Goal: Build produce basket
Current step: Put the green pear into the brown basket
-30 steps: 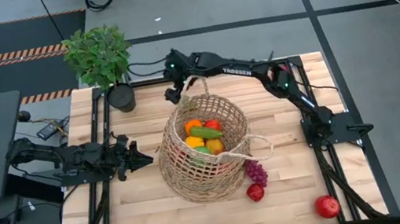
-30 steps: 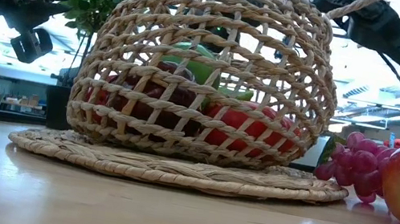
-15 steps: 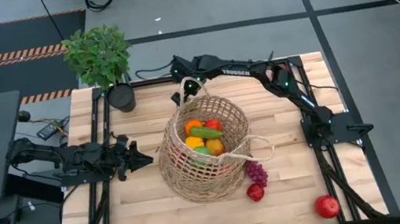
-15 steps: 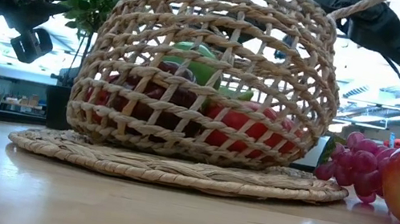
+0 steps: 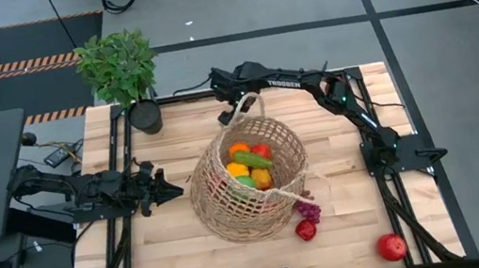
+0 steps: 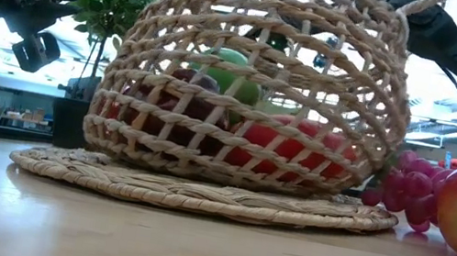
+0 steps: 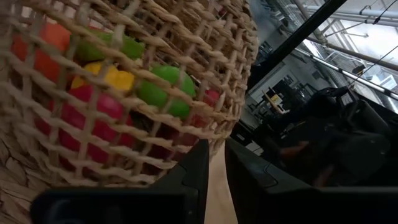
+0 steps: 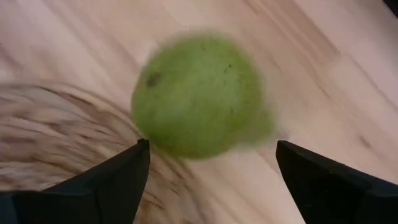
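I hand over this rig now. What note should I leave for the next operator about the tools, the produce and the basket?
Right tool: open, at the far rim of the basket; a green pear lies on the table just ahead of it, not gripped.
Left tool: waiting left of the basket.
Done: orange, cucumber, yellow pepper and more are in the basket.
Left: green pear, grapes, small red fruit, red apple, all on the table.
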Tool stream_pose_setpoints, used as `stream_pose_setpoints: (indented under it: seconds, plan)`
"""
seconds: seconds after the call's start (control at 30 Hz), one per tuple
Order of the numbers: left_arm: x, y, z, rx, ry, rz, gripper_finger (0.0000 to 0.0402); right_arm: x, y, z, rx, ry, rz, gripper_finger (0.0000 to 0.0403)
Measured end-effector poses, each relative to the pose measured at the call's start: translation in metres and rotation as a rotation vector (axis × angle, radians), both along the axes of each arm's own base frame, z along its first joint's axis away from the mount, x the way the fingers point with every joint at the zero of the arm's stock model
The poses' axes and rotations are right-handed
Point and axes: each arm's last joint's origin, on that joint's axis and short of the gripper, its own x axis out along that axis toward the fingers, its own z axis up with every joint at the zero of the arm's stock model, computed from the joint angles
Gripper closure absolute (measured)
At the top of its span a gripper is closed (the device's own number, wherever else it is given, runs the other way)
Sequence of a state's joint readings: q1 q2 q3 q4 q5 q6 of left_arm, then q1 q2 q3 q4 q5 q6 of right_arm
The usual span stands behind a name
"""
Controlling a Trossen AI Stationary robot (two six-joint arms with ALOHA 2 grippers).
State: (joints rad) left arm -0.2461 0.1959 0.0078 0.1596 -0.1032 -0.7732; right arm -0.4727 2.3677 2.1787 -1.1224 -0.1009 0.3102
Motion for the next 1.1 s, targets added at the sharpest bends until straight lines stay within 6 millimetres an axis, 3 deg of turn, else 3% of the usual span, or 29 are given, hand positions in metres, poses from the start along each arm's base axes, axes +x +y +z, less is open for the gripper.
stream_pose_setpoints:
  seconds: [0.2,0.43,0.67,0.83,1.1]
  plan:
    - [0.000,0.000,0.000,0.000,0.000,0.000,0.0339,-0.022,-0.013,-0.003,0.028,0.143,-0.018,0.0050]
    - [0.000,0.000,0.000,0.000,0.000,0.000,0.0344,-0.027,-0.019,0.010,0.040,0.072,0.015,0.0050]
    - [0.000,0.000,0.000,0.000,0.000,0.000,0.0339,-0.012,-0.024,0.029,-0.100,-0.144,0.176,0.0050]
    - [0.000,0.000,0.000,0.000,0.000,0.000,0.0342,-0.001,-0.028,0.020,-0.188,-0.250,0.409,0.0051]
    - [0.000,0.000,0.000,0.000,0.001,0.000,0.0339,0.002,-0.035,0.007,-0.282,-0.296,0.539,0.0051]
